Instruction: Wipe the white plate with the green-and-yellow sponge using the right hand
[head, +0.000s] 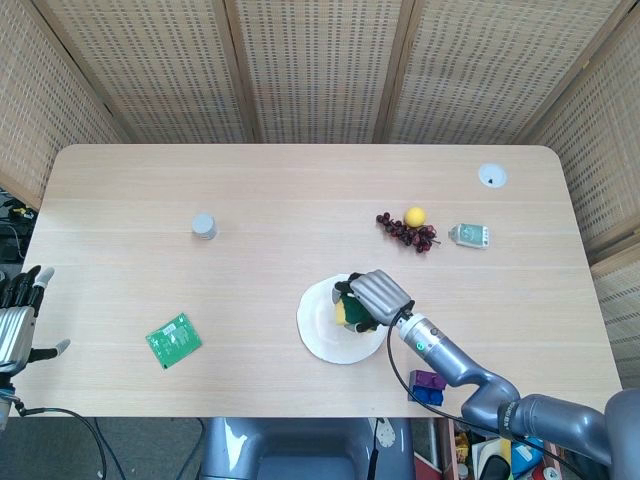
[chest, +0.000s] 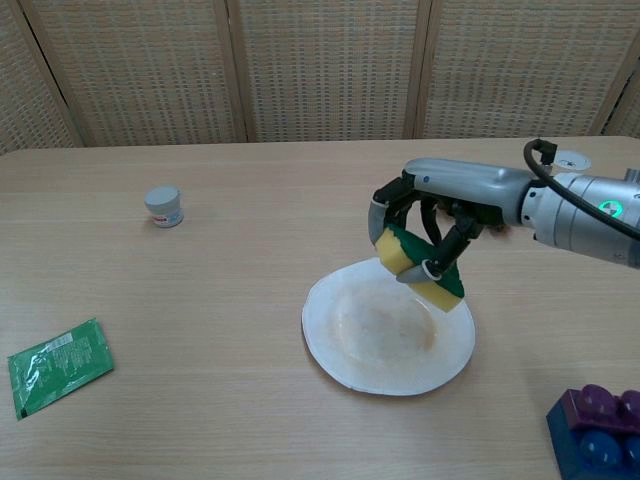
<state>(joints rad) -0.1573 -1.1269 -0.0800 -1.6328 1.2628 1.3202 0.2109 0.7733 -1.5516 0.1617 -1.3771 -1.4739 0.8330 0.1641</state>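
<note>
Right hand holds the sponge over the white plate

The right hand has its fingers curled around the green-and-yellow sponge, held tilted just above the far right part of the white plate, near the front edge of the bench. The plate holds only a faint smear. Left hand hangs off the bench's left edge, fingers spread. A blue-and-purple block sits at the front right.
</note>
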